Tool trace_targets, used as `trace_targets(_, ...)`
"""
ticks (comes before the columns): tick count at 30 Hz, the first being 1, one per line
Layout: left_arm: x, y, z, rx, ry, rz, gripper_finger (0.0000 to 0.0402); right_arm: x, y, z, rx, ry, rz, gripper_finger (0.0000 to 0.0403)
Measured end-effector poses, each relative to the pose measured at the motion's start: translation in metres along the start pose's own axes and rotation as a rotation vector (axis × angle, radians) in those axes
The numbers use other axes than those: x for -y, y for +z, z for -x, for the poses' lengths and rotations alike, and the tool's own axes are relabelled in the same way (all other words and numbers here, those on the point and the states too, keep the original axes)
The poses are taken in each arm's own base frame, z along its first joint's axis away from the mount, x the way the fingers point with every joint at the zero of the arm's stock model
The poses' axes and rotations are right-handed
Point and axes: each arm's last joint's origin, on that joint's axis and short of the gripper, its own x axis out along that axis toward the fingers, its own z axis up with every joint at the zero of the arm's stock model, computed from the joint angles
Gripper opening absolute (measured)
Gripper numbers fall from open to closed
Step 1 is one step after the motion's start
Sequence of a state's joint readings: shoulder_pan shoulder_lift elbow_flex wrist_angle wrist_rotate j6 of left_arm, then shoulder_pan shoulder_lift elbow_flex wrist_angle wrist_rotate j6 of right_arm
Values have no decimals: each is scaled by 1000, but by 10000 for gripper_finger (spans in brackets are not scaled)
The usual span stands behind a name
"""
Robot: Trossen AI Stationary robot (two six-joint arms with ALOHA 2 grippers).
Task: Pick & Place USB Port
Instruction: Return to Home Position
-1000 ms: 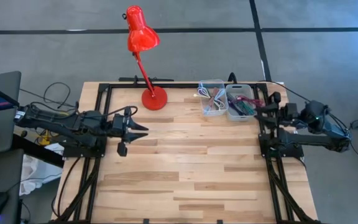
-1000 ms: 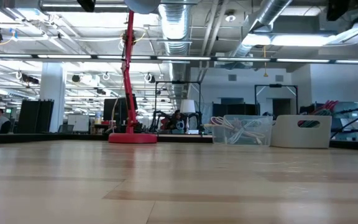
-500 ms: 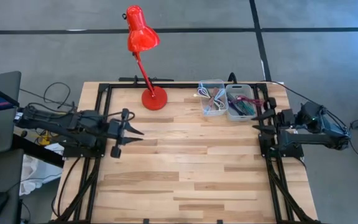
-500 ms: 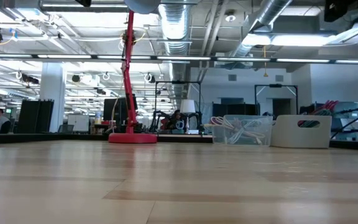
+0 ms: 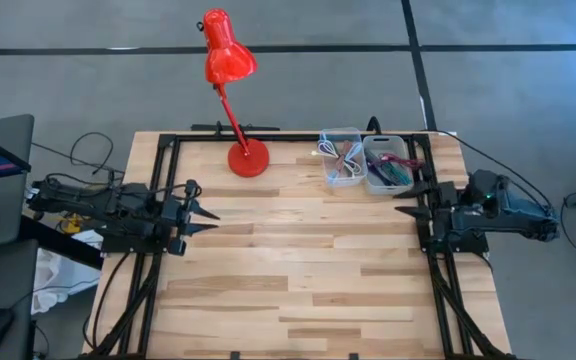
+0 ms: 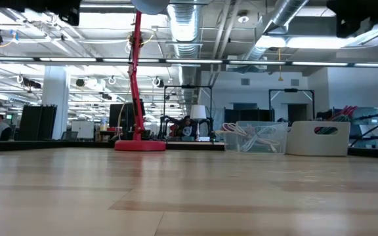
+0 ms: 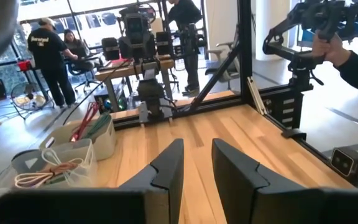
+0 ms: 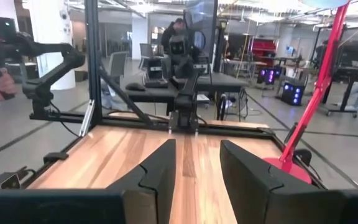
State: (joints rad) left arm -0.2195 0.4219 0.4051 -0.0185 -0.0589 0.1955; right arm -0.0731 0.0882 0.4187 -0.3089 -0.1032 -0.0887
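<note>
Two bins stand at the table's far right: a clear one (image 5: pixel 342 157) (image 7: pixel 55 163) with pale coiled cords and a white one (image 5: pixel 386 163) (image 6: pixel 319 137) with red and green cords. I cannot single out a USB port among them. My left gripper (image 5: pixel 208 220) (image 7: pixel 197 168) points level over the table's left edge, open, nothing between its fingers. My right gripper (image 5: pixel 406 200) (image 8: pixel 197 165) points level over the right edge, just near of the white bin, open with a bare gap.
A red desk lamp (image 5: pixel 247 157) (image 6: pixel 140 145) stands on its round base at the far middle. Black frame rails (image 5: pixel 433 270) run along the table's left, right and far edges. Bare wood lies between the arms. A person's hand (image 7: pixel 331 46) grips an arm beyond the table.
My left gripper has drawn back toward the table's left edge, sunk a little and rolled somewhat about its pointing line. My right gripper has sunk slightly and shifted toward the near edge. Both stay open. The bins and lamp have not moved.
</note>
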Motion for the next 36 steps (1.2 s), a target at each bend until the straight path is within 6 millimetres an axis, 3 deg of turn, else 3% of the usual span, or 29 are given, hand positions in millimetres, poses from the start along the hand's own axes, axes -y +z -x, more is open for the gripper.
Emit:
trace_targets(9, 5, -27, 9, 13, 3, 21, 84, -1, -3, 12, 33, -10, 6, 118)
trace_targets(16, 8, -44, 10, 20, 4, 19, 84, -1, -22, 3, -32, -49, -8, 118)
trace_targets(36, 14, -75, 5, 56, 32, 48, 84, -2, -59, -18, 16, -48, -37, 118)
